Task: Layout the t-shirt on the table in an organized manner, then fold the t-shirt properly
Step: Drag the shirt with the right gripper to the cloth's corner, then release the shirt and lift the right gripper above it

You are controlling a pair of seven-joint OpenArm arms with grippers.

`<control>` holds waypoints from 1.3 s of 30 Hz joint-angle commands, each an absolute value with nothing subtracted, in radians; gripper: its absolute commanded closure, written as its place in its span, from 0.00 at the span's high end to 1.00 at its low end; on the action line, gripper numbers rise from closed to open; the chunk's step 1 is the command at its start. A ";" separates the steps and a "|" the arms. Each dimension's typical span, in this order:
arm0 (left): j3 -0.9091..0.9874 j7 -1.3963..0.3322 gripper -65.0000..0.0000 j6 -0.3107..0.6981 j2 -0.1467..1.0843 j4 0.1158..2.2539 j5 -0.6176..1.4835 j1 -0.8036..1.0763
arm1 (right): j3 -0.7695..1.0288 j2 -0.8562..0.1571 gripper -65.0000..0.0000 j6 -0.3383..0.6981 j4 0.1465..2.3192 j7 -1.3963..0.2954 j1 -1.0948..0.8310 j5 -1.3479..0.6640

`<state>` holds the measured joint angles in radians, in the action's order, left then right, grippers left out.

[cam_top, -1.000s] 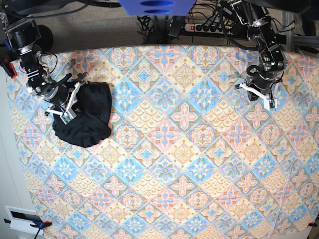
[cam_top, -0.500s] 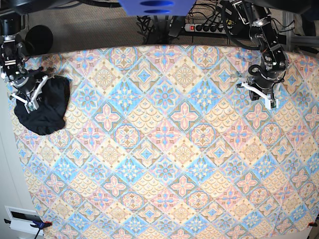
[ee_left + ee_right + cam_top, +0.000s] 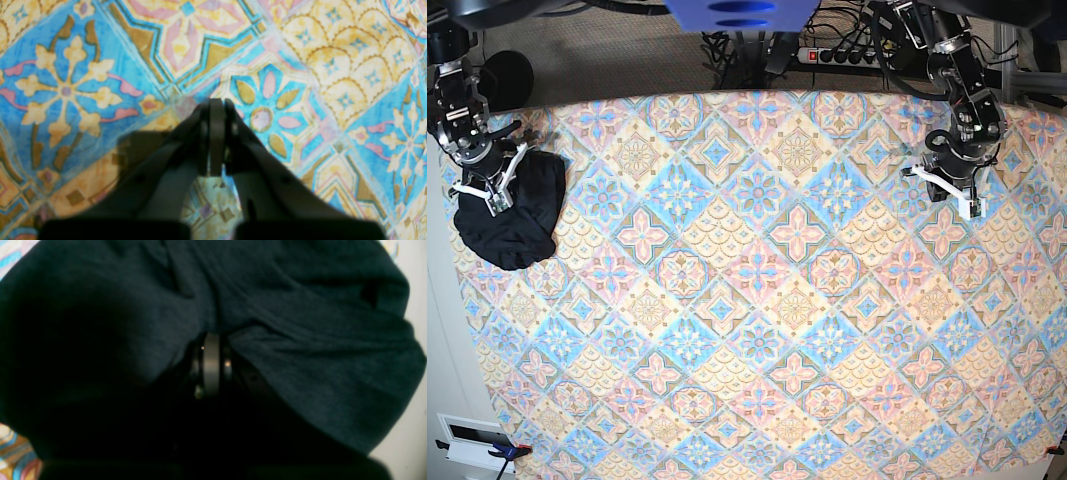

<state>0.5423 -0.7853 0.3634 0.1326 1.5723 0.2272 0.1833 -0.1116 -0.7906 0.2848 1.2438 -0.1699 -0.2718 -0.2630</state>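
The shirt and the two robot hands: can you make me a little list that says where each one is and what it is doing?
shirt: black, bunched in a heap at the table's edge
table: covered in pastel diamond-tile cloth
right gripper: fingers shut on the shirt
left gripper: fingers shut, holding nothing, above bare cloth, far from the shirt
folding: not yet begun

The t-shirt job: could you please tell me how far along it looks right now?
Nothing looks done yet: the t-shirt lies as a crumpled black heap at the table edge. In hand: the right gripper is shut on a bunch of its fabric, which folds around the fingers in the right wrist view. The left gripper is shut and holds nothing, over bare cloth. Spreading flat and all folding remain.
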 commanded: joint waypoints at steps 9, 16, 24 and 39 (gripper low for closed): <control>0.545 -0.768 0.00 0.366 0.142 1.587 0.237 0.179 | -0.248 -0.811 0.00 0.381 1.227 -0.249 -0.306 -0.232; 0.545 -0.768 0.00 0.366 0.142 1.587 0.237 0.179 | -0.335 -0.885 0.00 0.381 1.227 -0.170 -0.309 -0.232; 0.545 -0.768 0.00 0.366 0.137 1.587 0.237 0.174 | -0.328 -0.898 0.00 0.381 1.228 -0.156 -0.300 -0.232; 0.544 -0.773 0.00 0.366 0.134 1.587 0.237 0.171 | 0.404 -0.687 0.10 0.346 1.434 -0.232 -0.300 -0.236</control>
